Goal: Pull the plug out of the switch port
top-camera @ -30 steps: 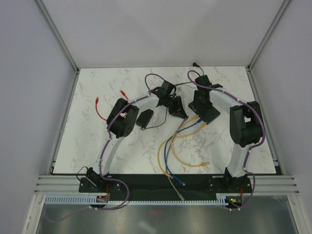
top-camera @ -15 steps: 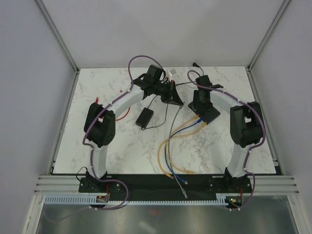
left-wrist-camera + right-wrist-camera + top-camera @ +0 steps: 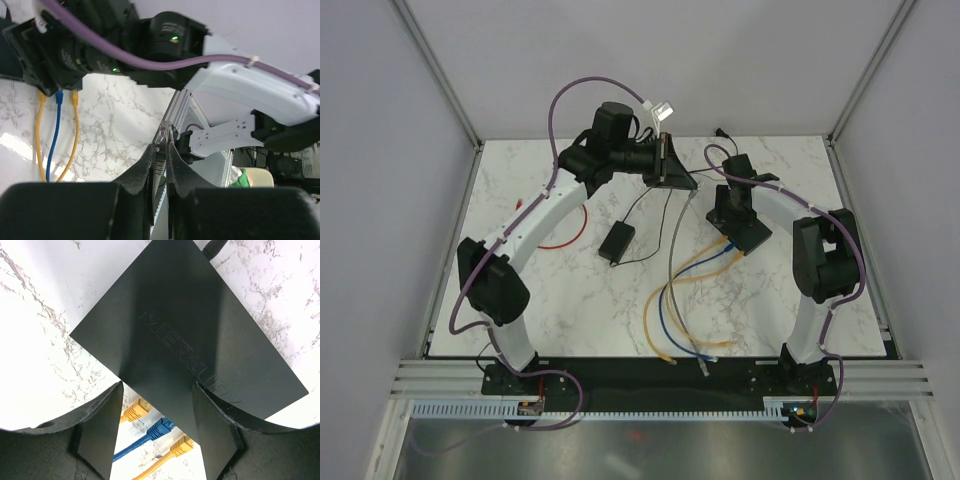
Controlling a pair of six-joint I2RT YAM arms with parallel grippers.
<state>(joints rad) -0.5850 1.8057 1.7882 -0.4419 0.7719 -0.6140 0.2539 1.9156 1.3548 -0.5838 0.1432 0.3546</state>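
Observation:
The switch (image 3: 752, 236), a flat black box, lies right of centre under my right gripper (image 3: 733, 204). In the right wrist view the switch (image 3: 190, 335) fills the frame, and my right gripper (image 3: 157, 386) is open with its fingers spread over the edge with the sockets. A yellow plug (image 3: 135, 410), a blue plug (image 3: 161, 428) and another yellow plug (image 3: 181, 445) sit in that edge. My left gripper (image 3: 666, 164) is raised at the far middle, apart from the switch. In the left wrist view my left gripper (image 3: 162, 148) is shut on a grey plug (image 3: 160, 165) with a clear tip.
A grey cable (image 3: 675, 262) hangs from the left gripper down to the near edge. A small black power brick (image 3: 617, 243) with a thin cord lies at the centre. A red cable (image 3: 556, 243) lies at the left. Yellow and blue cables (image 3: 665, 320) loop toward the front.
My left arm has risen and swung toward the far side, carrying the grey plug and its cable away from the switch. The right arm has stayed still on the switch.

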